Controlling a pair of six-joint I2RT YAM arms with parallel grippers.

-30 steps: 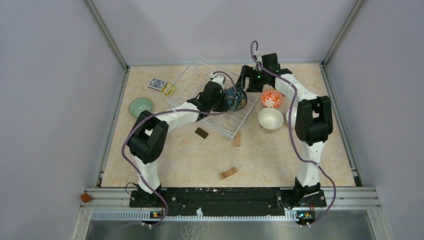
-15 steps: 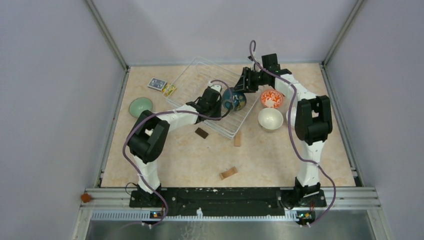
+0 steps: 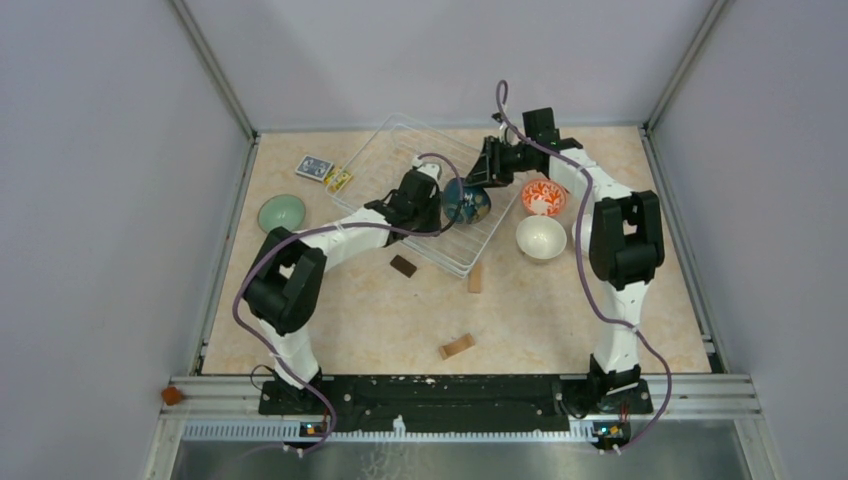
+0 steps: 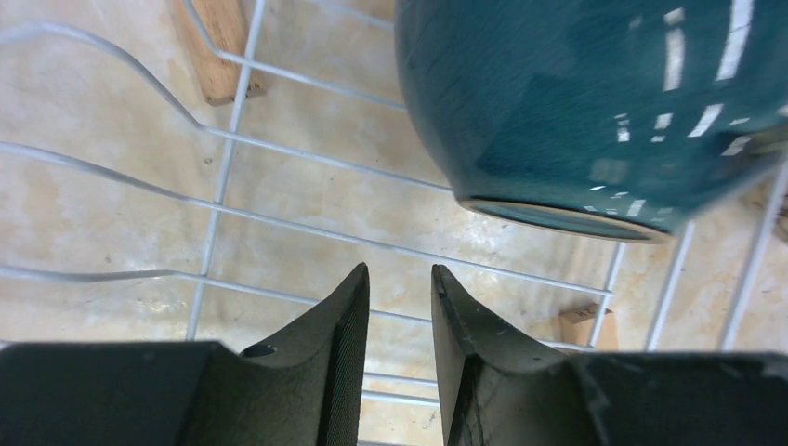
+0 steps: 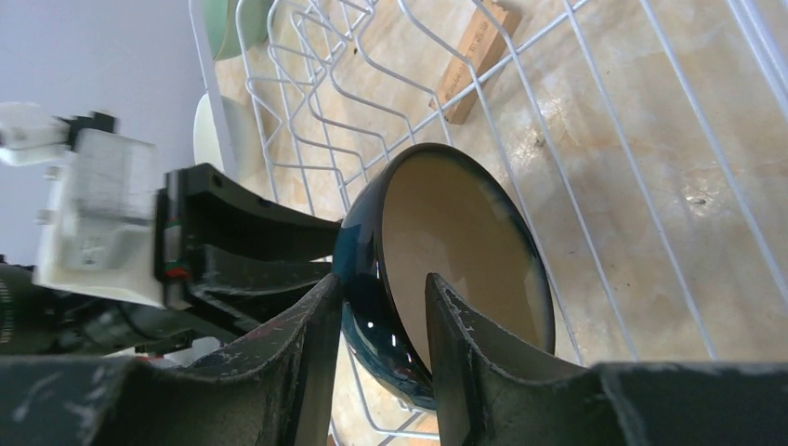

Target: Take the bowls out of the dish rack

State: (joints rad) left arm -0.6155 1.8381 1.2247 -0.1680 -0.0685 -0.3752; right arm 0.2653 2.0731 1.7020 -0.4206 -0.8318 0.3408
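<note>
The dark teal bowl (image 3: 467,204) stands tipped on its edge inside the white wire dish rack (image 3: 398,140). My right gripper (image 5: 383,279) is partly open around its rim, one finger inside the beige interior (image 5: 465,232) and one on the glossy outside. My left gripper (image 4: 400,269) hangs just left of the bowl (image 4: 595,102), slightly open and holding nothing, above the rack wires (image 4: 307,223). On the table right of the rack sit the orange-patterned bowl (image 3: 543,197) and a white bowl (image 3: 541,237). A pale green bowl (image 3: 281,212) lies left of the rack.
Wooden blocks lie in front of the rack (image 3: 475,278) (image 3: 457,346), with a dark brown piece (image 3: 403,265). A card box (image 3: 314,167) and a small yellow item (image 3: 338,180) sit at the back left. Another block (image 5: 474,56) shows under the rack wires.
My left gripper has shifted a little beside the teal bowl. My right gripper has come down onto the bowl's rim and partly closed around it.
</note>
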